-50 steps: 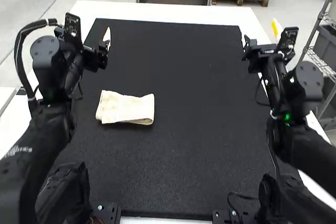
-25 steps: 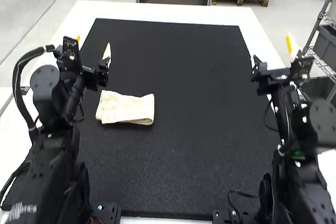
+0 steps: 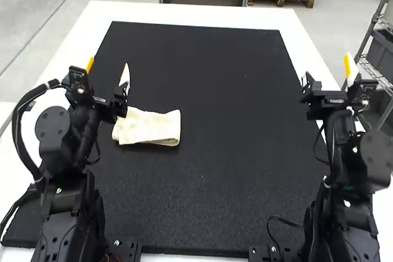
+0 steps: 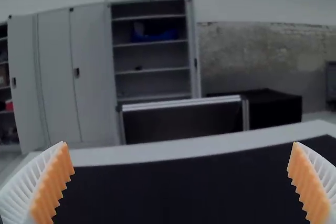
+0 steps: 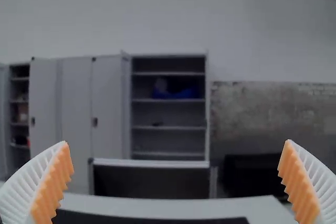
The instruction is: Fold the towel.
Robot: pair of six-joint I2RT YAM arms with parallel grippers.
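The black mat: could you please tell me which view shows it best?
The high view: most of the mat shows, far edge included. The left wrist view shows a far stretch, the right wrist view a thin strip.

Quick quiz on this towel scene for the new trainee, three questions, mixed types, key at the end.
1. True or false: the towel lies fully spread out, with no fold in it.
2. Multiple choice: how is the right gripper?
A) shut on the towel
B) open, with nothing between its fingers
C) shut, with nothing between its fingers
3. Short answer: in the high view, which gripper is nearer the towel?

Key: 1. False; 2. B; 3. The left gripper.
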